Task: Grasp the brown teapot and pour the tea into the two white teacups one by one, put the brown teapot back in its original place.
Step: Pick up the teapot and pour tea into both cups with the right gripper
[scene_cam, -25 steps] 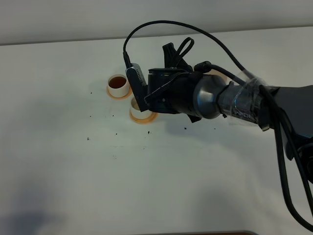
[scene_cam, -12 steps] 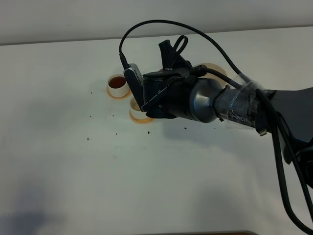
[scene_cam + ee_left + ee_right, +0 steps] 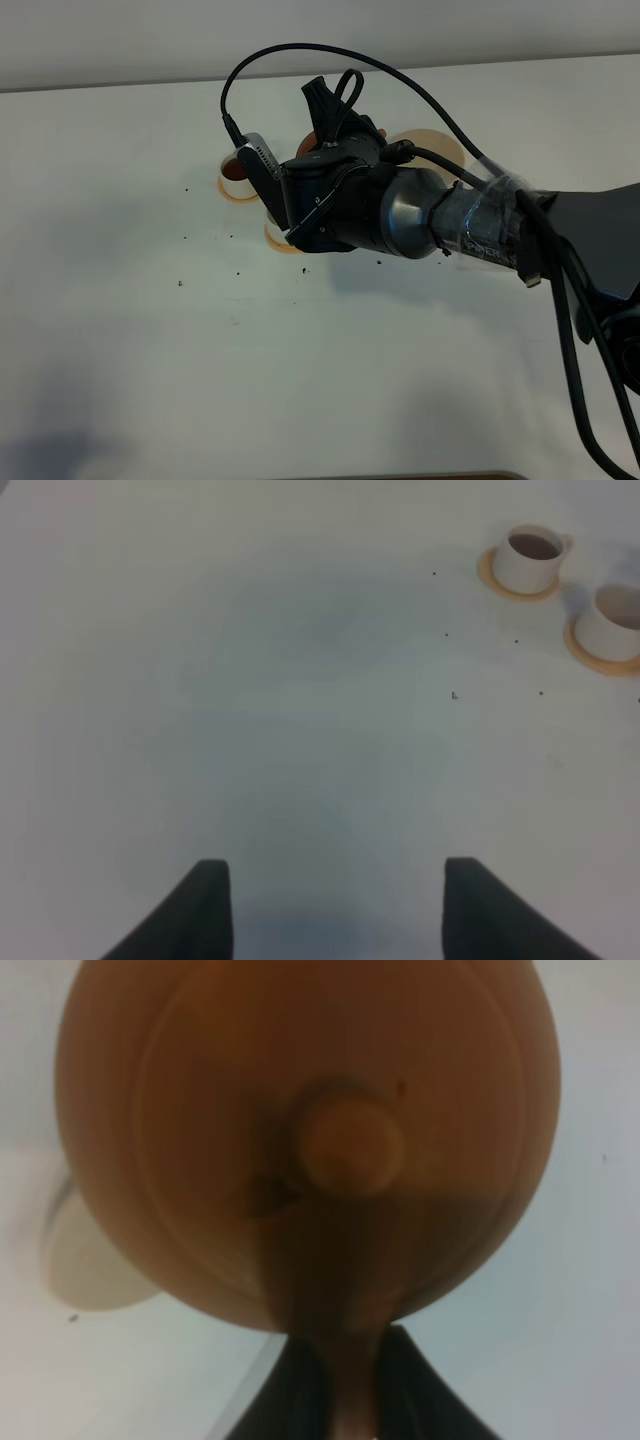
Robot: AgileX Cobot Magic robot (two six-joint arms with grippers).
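**Position.** The right gripper [image 3: 345, 1385] is clamped on the handle of the teapot [image 3: 310, 1130]. Its two fingers are pressed together on either side of the loop. The wrist view looks straight at the lid, so the pot fills that picture. The pot is in the air, off its saucer [image 3: 436, 143], which sits bare behind the forearm on the table [image 3: 150, 330].

**Change.** Over the last second the right wrist has rolled and moved further across the middle toward the cups. In the high view the second cup [image 3: 612, 622] was mostly in the open a second ago. Now it is almost covered by the wrist, and only an edge of its coaster shows. The filled cup [image 3: 530, 558] has stayed on its coaster, with tea [image 3: 536, 548] dark inside it.

**Reading.** One cup appears to be served. The roll of the wrist suggests the pot is being tipped over the second cup. No stream is visible, and I cannot tell whether any tea is in that cup yet.

**Left side.** The left gripper [image 3: 336, 880] hangs over bare table well away from the cups, fingers wide apart and holding nothing.

**Outstanding.** The second pour remains, then the return of the pot to the saucer. The spout is hidden in every view, so its aim over the cup cannot be confirmed.
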